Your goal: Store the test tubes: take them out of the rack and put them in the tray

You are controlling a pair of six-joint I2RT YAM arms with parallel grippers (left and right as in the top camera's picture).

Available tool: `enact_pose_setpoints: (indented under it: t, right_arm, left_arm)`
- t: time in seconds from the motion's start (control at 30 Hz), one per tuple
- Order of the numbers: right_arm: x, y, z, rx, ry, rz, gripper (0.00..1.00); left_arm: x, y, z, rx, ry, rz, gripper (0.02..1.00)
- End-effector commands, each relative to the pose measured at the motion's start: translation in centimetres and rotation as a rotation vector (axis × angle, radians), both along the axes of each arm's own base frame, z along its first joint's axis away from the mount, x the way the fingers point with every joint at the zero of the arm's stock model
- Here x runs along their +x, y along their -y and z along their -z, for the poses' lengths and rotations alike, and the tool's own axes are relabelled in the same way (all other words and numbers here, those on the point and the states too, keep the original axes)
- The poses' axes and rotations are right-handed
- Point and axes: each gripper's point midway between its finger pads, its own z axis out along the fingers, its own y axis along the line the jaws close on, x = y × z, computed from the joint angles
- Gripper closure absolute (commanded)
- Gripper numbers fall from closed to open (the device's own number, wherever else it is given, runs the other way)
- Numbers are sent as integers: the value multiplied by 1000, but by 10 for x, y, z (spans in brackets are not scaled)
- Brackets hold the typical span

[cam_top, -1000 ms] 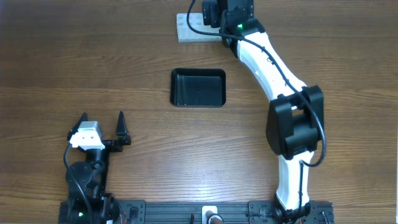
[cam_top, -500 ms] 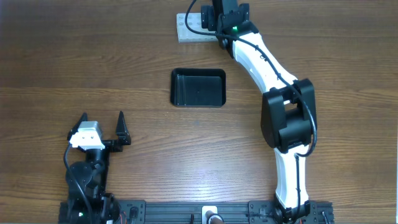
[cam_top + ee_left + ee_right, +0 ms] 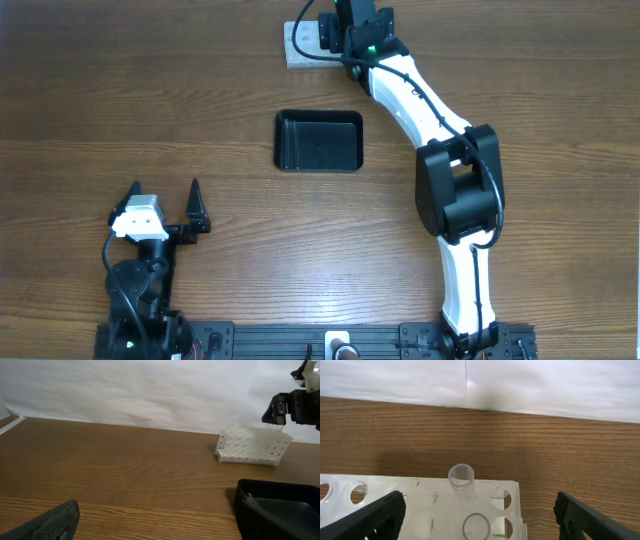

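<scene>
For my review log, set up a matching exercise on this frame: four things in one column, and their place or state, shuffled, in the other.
1. tray
2. rack
3. left gripper
4. right gripper

A. open, above the rack, over an upright test tube
B. black, with a clear tube in it, in the middle of the table
C. open, close to its own arm's base
D. white, at the table's far edge

Pairs: 1-B, 2-D, 3-C, 4-A
</scene>
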Motion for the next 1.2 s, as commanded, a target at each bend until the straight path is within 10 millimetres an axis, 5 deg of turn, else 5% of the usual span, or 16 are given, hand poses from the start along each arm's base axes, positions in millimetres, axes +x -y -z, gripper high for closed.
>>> enact_pose_setpoints:
  t: [0.03, 0.4, 0.67, 1.2]
  right_arm:
    - [3, -8, 8, -25, 1, -15, 66]
    - [3, -10, 11, -45, -4, -31, 130]
    - [2, -10, 13, -47, -9, -32, 459]
    - [1, -15, 13, -47, -8, -39, 757]
  left_arm:
    - [0, 3, 1, 14, 3, 16, 20]
    - [0, 3, 1, 14, 3, 16, 20]
    - [0, 3, 1, 14, 3, 16, 23]
    - [0, 3, 1, 14, 3, 16, 20]
